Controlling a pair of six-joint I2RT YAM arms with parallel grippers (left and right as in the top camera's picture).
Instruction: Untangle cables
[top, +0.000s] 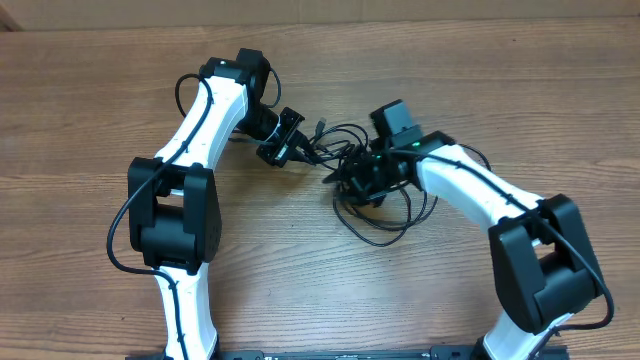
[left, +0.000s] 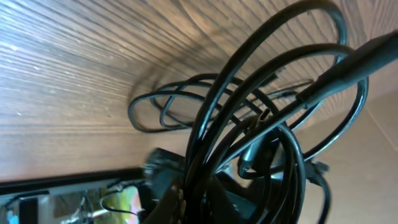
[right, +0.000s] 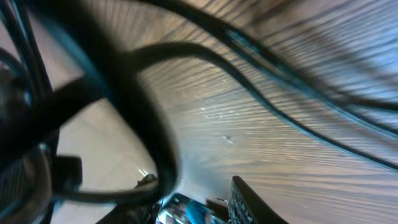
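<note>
The cables lie as a black tangle in the middle of the wooden table, with loose loops trailing toward the near side. My left gripper reaches in from the left and is shut on a bunch of strands at the tangle's left end. In the left wrist view those cables rise out of the left gripper and fan into loops over the wood. My right gripper sits in the tangle's right part. In the right wrist view the right gripper has its jaws apart, and a thick cable crosses by its left finger.
The wooden table stretches all around the tangle. Both white arms, left arm and right arm, curve in from the near edge. A pale wall runs along the far side of the table.
</note>
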